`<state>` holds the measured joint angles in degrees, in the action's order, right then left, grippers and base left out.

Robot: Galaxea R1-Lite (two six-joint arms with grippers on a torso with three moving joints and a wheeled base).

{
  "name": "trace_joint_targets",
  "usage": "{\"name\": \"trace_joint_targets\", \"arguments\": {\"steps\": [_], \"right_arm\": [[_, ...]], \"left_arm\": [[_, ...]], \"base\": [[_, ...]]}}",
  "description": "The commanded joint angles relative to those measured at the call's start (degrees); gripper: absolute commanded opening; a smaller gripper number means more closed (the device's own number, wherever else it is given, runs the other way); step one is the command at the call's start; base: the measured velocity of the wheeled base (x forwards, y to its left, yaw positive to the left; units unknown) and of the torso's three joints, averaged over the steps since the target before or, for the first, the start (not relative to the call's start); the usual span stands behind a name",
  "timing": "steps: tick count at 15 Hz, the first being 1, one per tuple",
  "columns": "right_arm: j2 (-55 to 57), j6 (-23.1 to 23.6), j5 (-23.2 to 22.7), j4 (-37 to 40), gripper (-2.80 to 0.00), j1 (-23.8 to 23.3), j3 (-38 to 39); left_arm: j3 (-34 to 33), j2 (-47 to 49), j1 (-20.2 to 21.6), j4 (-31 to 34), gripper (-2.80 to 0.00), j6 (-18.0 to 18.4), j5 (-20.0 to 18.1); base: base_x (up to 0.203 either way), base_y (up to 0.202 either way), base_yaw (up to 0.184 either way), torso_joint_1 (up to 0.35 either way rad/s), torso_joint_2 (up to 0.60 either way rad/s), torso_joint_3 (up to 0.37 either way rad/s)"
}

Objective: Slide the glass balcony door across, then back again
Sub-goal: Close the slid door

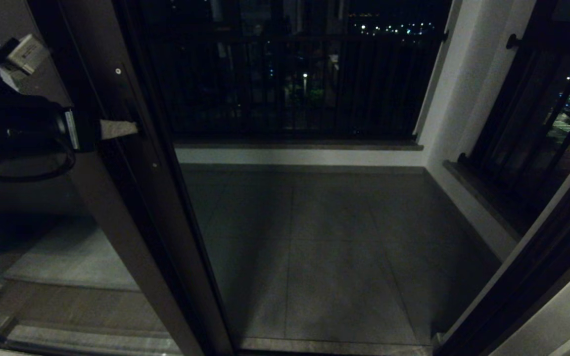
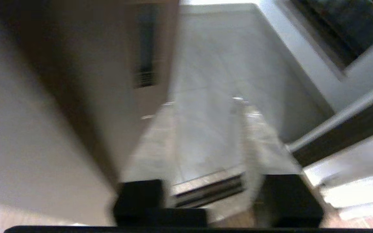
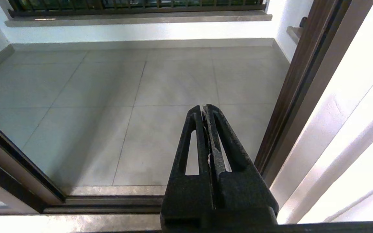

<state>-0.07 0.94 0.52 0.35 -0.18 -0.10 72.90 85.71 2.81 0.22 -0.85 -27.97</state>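
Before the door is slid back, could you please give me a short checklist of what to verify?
1. Door stands at the left and the doorway is open: ok.
2. Left gripper is at the door's upright edge: ok.
3. Left gripper touches or hooks the door: cannot tell.
4. Left gripper is open and holds nothing: ok.
5. Nothing lies on the visible part of the floor track: ok.
6. Right gripper is shut and away from the door: ok.
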Motion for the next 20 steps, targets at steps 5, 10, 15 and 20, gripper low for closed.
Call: {"name": "trace_joint_targets", "arguments": {"steps": [5, 10, 15, 20], "right_arm": [[0.07, 0.03, 0.01, 0.00, -2.80, 0.01, 0.01], [0.07, 0.03, 0.01, 0.00, -2.80, 0.01, 0.01], [0.07, 0.03, 0.01, 0.00, -2.80, 0.01, 0.01], [0.07, 0.03, 0.01, 0.00, -2.80, 0.01, 0.01]], "left_arm": [[6.05, 4.68, -1.71, -0.04, 0.00, -0.12, 1.15], [6.65, 6.38, -2.19, -0.09, 0.00, -0.03, 1.16], [8.31, 8.00, -2.19, -0.40, 0.00, -0.03, 0.69], [9.89, 9.38, -2.89, -0.40, 0.00, -0.12, 0.54]], "base": [[0.000, 0.000, 0.000, 0.000, 0.00, 0.000], [0.000, 0.000, 0.000, 0.000, 0.00, 0.000], [0.000, 0.000, 0.000, 0.000, 0.00, 0.000], [0.000, 0.000, 0.000, 0.000, 0.00, 0.000]]}}
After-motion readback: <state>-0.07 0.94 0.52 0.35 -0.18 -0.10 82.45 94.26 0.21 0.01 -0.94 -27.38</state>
